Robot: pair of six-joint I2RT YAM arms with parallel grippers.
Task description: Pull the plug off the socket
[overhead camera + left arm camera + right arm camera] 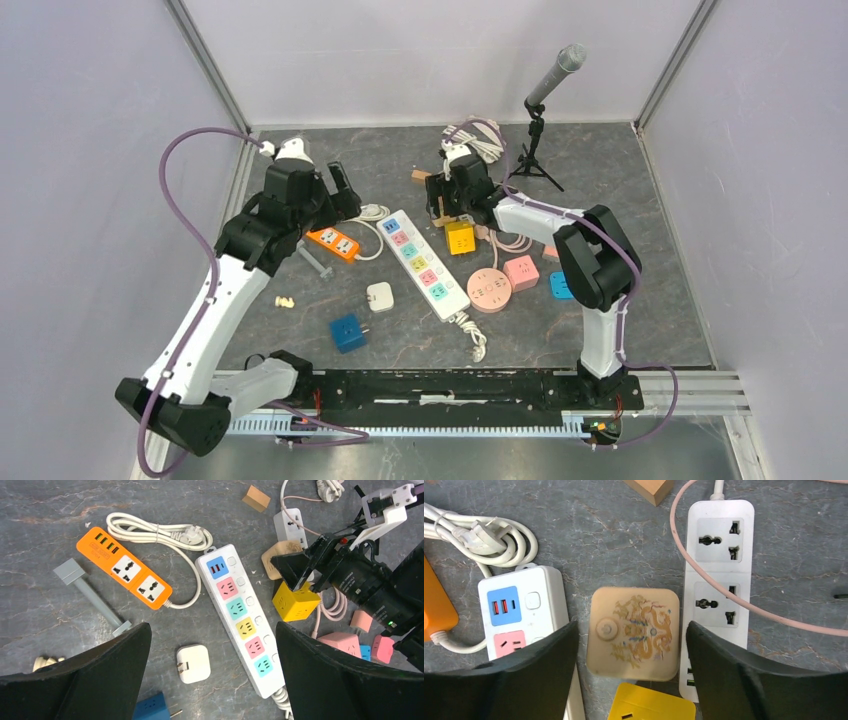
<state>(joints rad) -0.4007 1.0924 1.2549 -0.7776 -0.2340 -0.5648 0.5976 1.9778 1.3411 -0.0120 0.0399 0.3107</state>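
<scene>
My right gripper [631, 677] is open and hovers over a tan square adapter with a dragon print [634, 632] and a yellow cube socket [651, 705] that overlaps its near edge. I cannot tell whether the two are joined. A white two-socket strip [719, 580] lies just right of them. My left gripper [212, 680] is open and empty, high above a loose white square plug adapter [193, 663]. A long white strip with coloured sockets [242, 615] has no plug in it. From above, the left gripper [340, 190] and the right gripper [440, 200] flank that strip's far end.
An orange strip [125, 575] with a coiled white cable, a grey bar [90, 595], a blue cube plug [348, 333], a round pink socket [489, 290], a pink cube [521, 272], a wooden block [651, 487] and a microphone stand [538, 150] lie around. Walls enclose the table.
</scene>
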